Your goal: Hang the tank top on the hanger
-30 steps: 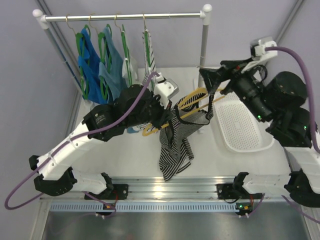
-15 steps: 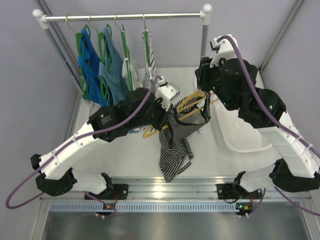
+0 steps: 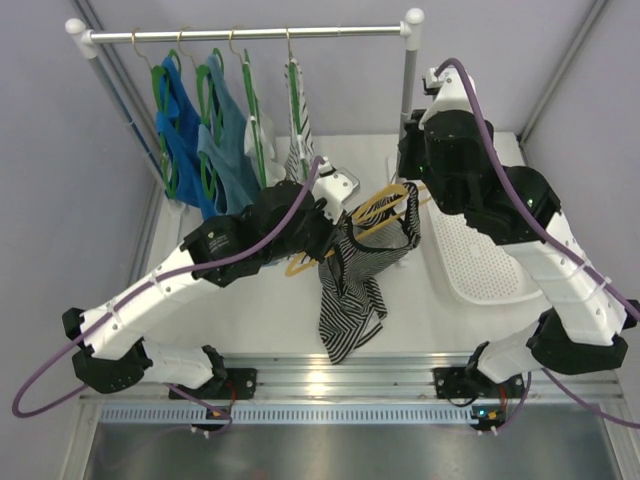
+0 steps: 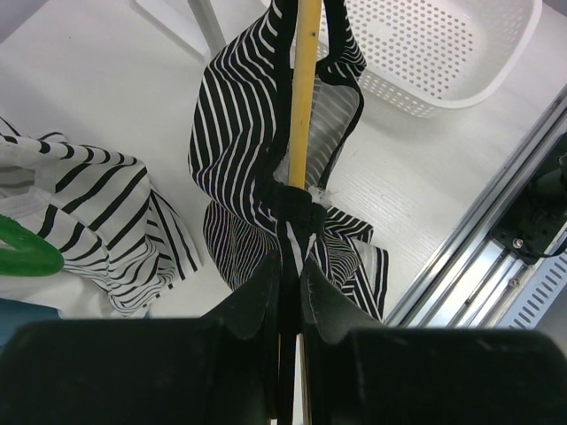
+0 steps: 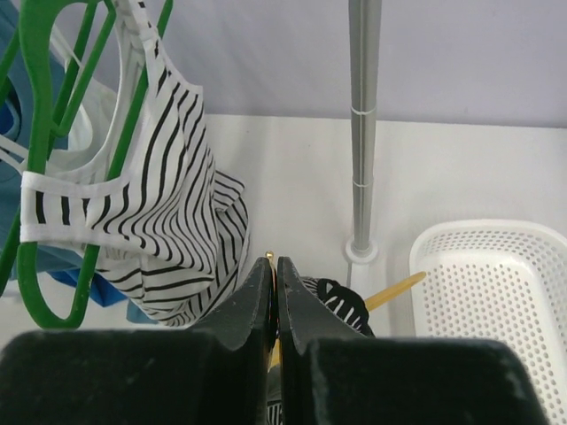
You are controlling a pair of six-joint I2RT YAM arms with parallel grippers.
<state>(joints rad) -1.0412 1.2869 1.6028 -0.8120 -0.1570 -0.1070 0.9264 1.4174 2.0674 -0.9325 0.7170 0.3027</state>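
The yellow-orange hanger (image 3: 385, 205) hangs tilted above the table with the dark striped tank top (image 3: 350, 300) draped from it, lower hem on the table. My left gripper (image 3: 335, 228) is shut on the hanger's bar (image 4: 306, 88) together with a black strap of the tank top (image 4: 235, 124). From above, my right gripper (image 3: 412, 183) comes down on the hanger's far end. In the right wrist view it (image 5: 273, 266) is shut, and the brass tip of the hanger's hook peeks out between the jaws. One yellow arm (image 5: 394, 290) and a bit of striped fabric (image 5: 341, 305) show below.
A clothes rack (image 3: 250, 34) at the back carries green hangers with blue tops (image 3: 185, 120) and a paler striped top (image 5: 168, 212). Its right pole (image 5: 363, 133) stands just behind my right gripper. A white perforated basket (image 3: 480, 260) lies at the right.
The right arm swung in from the right to above the hanger's far end, and its gripper closed from open to shut on the hook. The left arm barely moved.
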